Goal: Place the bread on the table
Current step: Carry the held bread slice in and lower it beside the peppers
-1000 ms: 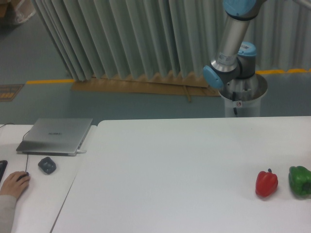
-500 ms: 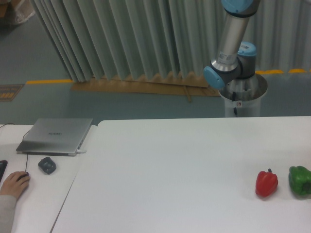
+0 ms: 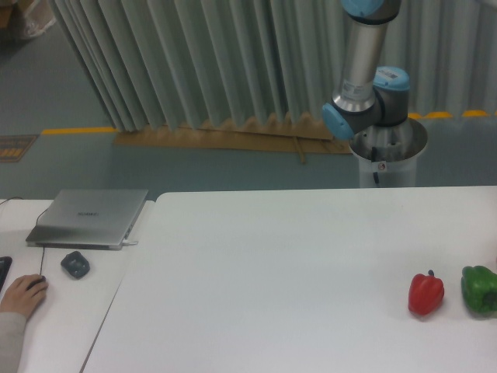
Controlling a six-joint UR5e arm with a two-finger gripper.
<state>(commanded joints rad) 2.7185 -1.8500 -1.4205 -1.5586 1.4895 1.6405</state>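
Neither the bread nor the gripper is shown, so their relation and the state of the jaws cannot be told. Only the arm (image 3: pixel 359 66) is seen, behind the table (image 3: pixel 264 264), well apart from the red pepper (image 3: pixel 426 294).

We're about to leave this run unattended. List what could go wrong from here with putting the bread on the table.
1. Neither the bread nor the gripper is in view, so grasp and release cannot be checked here.
2. The red pepper and green pepper sit near the table's right edge; a drop there might knock them.
3. A person's hand rests at the neighbouring desk, possibly near the arm's sweep.
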